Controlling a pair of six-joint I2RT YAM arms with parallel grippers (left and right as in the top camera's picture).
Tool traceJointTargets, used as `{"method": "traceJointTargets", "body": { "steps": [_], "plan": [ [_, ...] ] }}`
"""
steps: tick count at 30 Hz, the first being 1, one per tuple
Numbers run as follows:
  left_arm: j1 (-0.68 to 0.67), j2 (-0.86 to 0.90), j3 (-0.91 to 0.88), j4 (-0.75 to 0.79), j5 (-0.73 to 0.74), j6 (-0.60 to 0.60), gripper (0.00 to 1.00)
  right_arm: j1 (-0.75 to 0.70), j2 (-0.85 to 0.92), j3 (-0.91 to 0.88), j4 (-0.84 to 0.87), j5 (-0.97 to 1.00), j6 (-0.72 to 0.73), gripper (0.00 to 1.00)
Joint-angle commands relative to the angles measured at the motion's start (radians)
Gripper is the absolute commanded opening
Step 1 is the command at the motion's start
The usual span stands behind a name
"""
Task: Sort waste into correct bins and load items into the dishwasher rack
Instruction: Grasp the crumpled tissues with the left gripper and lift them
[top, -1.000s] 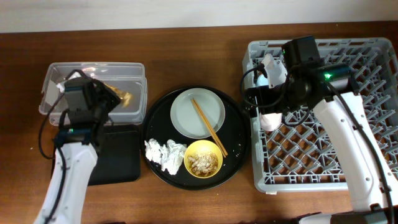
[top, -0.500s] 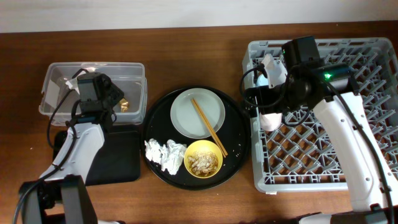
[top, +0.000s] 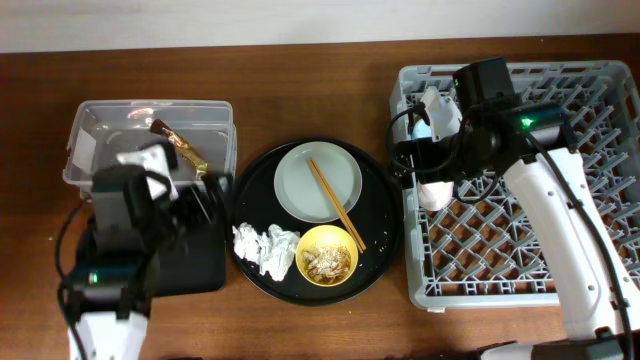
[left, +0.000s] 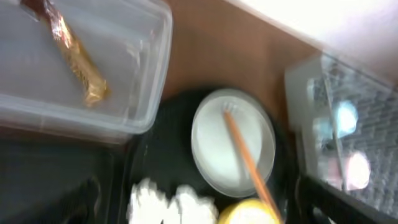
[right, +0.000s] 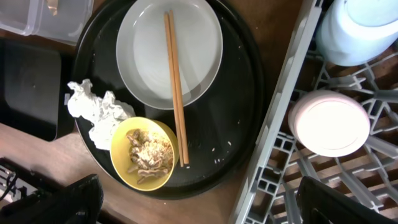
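The brown-and-gold wrapper (top: 178, 146) lies loose in the clear tub (top: 85, 130). My left gripper (top: 207, 198) hovers open and empty over the black bin (top: 195, 262), beside the round tray. On that tray sit crumpled tissues (top: 265, 248), a white plate (top: 295, 180) with chopsticks (top: 335, 205) across it, and a yellow bowl (top: 308, 243) of food scraps (right: 146, 155). My right gripper (right: 199, 205) is open and empty at the left edge of the grey rack (top: 600, 200). The pink cup (right: 328, 122) and blue cup (right: 360, 25) stand in the rack.
The large round black tray (top: 380, 225) lies between the bins and the rack, its right rim close to the rack wall. Bare wooden table runs along the front edge and behind the tray.
My left gripper opened and dropped the wrapper into the clear tub, then pulled back toward the front, over the black bin. The right arm has not moved.
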Motion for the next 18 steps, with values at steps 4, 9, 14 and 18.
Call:
{"method": "traceJointTargets", "body": {
  "steps": [4, 9, 14, 18],
  "plan": [
    [-0.142, -0.01, 0.001, -0.252, -0.028, 0.101, 0.99, 0.005, 0.005, -0.004, 0.001, -0.009, -0.01, 0.98],
    [-0.274, 0.074, 0.001, -0.278, -0.222, 0.083, 0.99, 0.005, 0.005, -0.004, 0.001, -0.009, -0.01, 0.98],
    [-0.363, 0.203, 0.001, -0.253, -0.257, 0.062, 0.99, 0.005, 0.005, -0.004, 0.001, -0.009, -0.01, 0.98],
    [-0.409, 0.335, 0.001, -0.229, -0.272, 0.06, 0.99, 0.005, 0.005, -0.004, 0.001, -0.009, -0.01, 0.98]
  ]
}}
